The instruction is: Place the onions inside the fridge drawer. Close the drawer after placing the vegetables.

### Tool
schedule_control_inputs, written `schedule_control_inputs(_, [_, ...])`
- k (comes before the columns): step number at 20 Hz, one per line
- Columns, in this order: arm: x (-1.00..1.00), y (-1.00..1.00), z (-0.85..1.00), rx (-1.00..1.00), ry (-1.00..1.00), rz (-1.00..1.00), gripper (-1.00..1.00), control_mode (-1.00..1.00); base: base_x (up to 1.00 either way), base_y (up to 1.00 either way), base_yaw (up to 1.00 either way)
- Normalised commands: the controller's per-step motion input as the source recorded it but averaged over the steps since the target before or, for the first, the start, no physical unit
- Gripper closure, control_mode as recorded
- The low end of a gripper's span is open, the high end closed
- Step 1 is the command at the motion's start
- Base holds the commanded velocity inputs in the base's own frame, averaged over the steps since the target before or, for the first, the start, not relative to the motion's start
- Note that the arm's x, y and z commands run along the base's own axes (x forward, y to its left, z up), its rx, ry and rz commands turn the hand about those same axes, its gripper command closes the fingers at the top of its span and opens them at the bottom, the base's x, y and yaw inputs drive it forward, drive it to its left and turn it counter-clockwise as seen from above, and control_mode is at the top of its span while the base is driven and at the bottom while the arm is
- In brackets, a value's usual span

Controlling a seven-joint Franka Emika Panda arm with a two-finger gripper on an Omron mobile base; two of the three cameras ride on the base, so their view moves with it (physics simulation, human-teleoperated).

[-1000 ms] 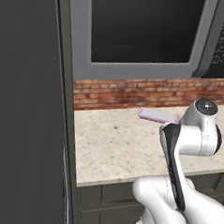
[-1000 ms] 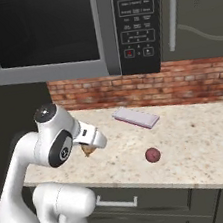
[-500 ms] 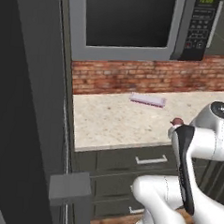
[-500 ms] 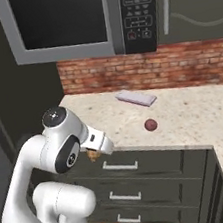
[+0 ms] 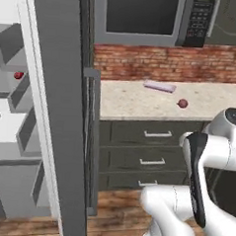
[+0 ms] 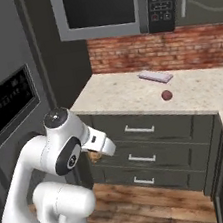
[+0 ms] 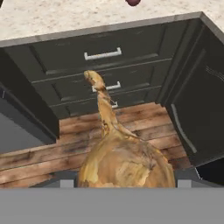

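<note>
An onion (image 7: 124, 164) is held clenched in the pincer (image 6: 96, 155), in front of the kitchen (image 6: 131, 94) drawers.

No readable text anywhere. The microwave control panel (image 6: 160, 2) has rows of small buttons with pale marks, too blurred to read; same panel in the left base view (image 5: 197, 21), also illegible. The fridge door panel (image 6: 9, 106) carries faint lines of pale lettering, too small to make out. No brands, numbers or signs legible on the drawers, the counter or the robot.
</note>
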Motion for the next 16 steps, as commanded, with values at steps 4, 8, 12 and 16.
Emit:
schedule_control_inputs(4, [0.00,0.00,0.00,0.00,0.00,0.00,1.00,1.00,-0.98,0.72,0.37])
schedule_control_inputs(8, [0.00,0.00,0.00,0.00,0.00,0.00,1.00,1.00,-0.97,0.67,0.34])
schedule_control_inputs(12, [0.00,0.00,0.00,0.00,0.00,0.00,1.00,1.00,-1.00,0.26,0.22])
schedule_control_inputs(16, [0.00,0.00,0.00,0.00,0.00,0.00,1.00,1.00,-0.76,0.67,0.17])
